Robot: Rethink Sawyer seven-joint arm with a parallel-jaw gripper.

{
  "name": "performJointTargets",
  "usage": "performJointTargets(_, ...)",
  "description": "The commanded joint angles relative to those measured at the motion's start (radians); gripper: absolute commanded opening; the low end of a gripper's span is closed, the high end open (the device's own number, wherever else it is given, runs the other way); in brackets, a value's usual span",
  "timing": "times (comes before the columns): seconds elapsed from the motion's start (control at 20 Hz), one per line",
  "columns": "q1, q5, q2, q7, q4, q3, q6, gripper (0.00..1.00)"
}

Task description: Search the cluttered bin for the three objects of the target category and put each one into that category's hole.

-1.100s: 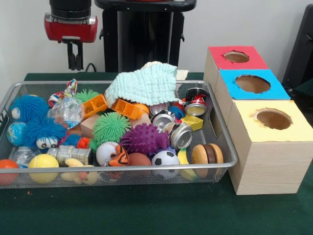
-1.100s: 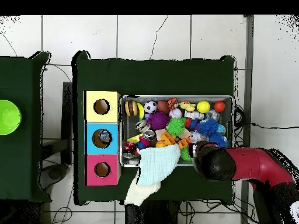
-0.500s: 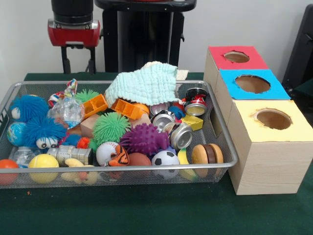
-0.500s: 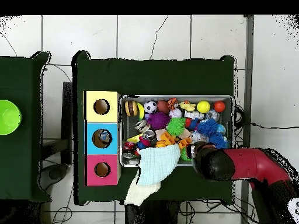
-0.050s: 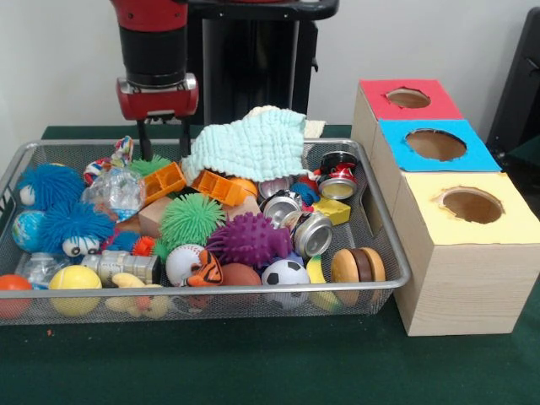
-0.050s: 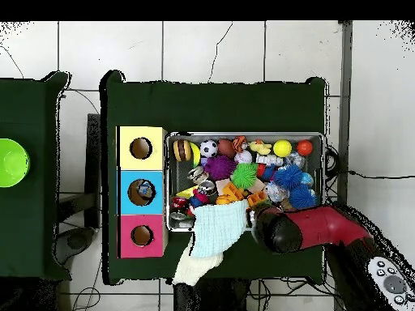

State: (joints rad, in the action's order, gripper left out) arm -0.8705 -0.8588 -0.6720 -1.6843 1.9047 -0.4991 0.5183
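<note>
At the front wall of the wire bin [image 5: 396, 272] lie a yellow ball [image 5: 74, 287], a soccer ball [image 5: 284, 274] and a toy burger [image 5: 358, 265]. Just behind them a purple spiky ball [image 5: 250, 239] sits beside a silver can [image 5: 313, 234] lying on its side, its round end facing the front right, its long axis running back to the left. A second can [image 5: 280, 205] lies just behind it. Further back a red can [image 5: 339, 180] lies near the bin's right wall; its print cannot be read. A pale green cloth [image 5: 250, 145] drapes over the far rim. The gripper [image 5: 163, 142] hangs over the far left part of the bin, its two fingers [image 5: 145, 137] spread wide, holding nothing. To the right stand the yellow box [image 5: 469, 245], the blue box [image 5: 433, 146] and the red box [image 5: 407, 99], each with a round hole on top.
</note>
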Motion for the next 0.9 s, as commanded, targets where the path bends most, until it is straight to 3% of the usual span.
performJointTargets(0.05, 0.086, -0.193, -0.033, 0.014, -0.083, 0.09, -0.039, 1.0)
performJointTargets(0.35, 0.109, -0.285, -0.053, 0.007, -0.11, 0.113, -0.078, 1.0)
performJointTargets(0.75, 0.084, -0.235, -0.073, 0.066, -0.102, 0.077, -0.042, 1.0)
performJointTargets(0.9, 0.069, -0.235, -0.001, 0.029, -0.116, 0.068, -0.095, 1.0)
